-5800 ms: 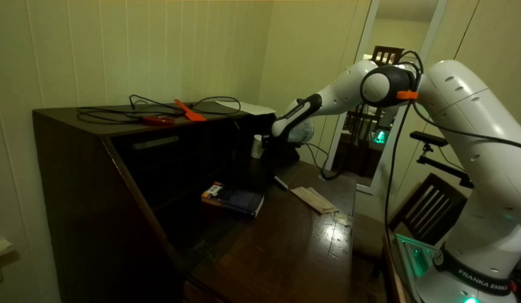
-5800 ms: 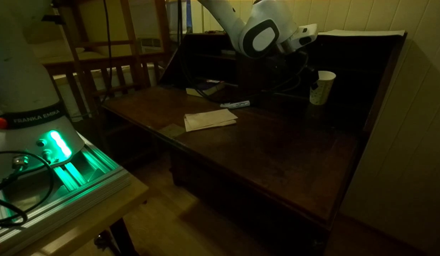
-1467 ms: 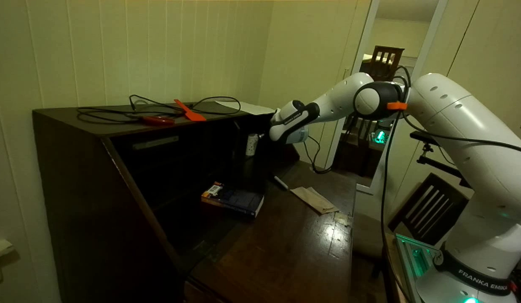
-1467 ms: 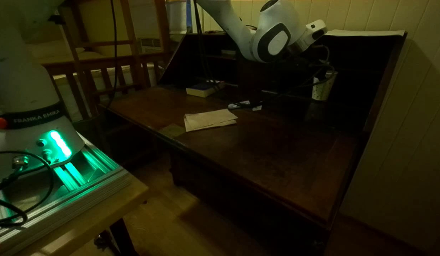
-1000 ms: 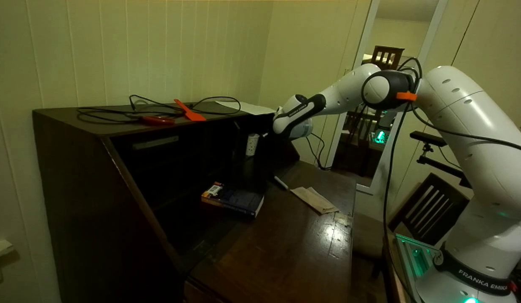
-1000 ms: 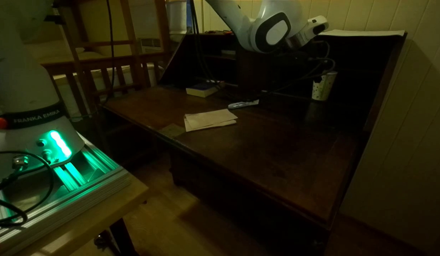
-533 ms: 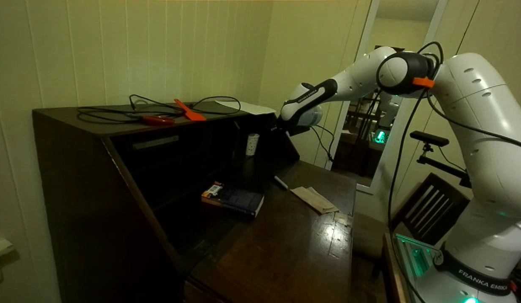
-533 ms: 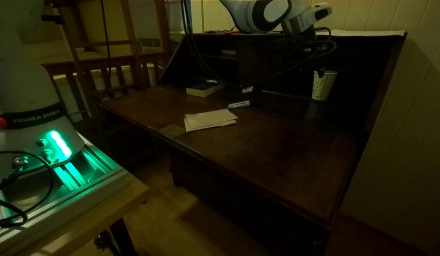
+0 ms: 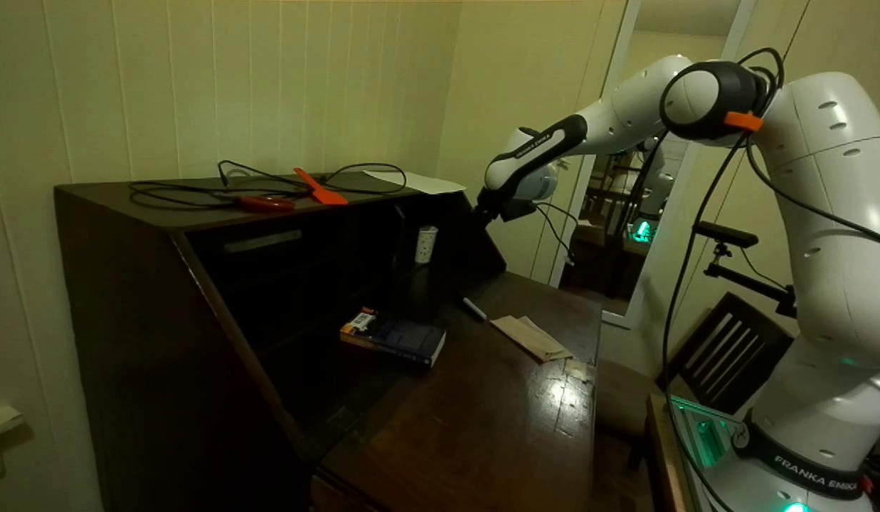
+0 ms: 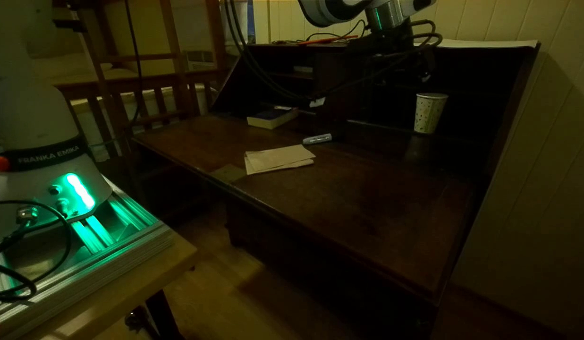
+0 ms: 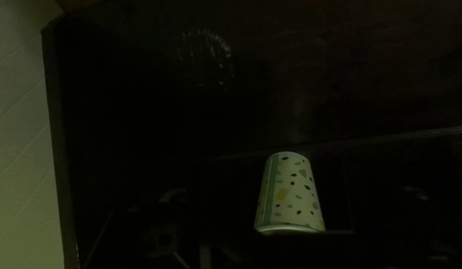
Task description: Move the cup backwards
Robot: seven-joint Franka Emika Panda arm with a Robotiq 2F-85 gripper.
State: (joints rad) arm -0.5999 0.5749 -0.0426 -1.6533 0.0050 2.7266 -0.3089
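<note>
The white, black-banded robot arm [image 9: 834, 199] rises from lower right in an exterior view, bends at upper right, and slopes down leftward to the black two-fingered gripper [image 9: 485, 213] near centre. Its fingers [image 11: 174, 193] stand spread, faintly visible low in the wrist view. A speckled white paper cup [image 10: 428, 115], apart from the gripper, stands upright on the dark wooden desk [image 10: 367, 198], upper right in an exterior view.

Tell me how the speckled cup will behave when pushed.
The speckled cup looks like printed paper, so it is probably light and easily dented. It narrows downward, so a high push may tip it. Being round and tapered, it would likely roll in an arc if toppled.
</note>
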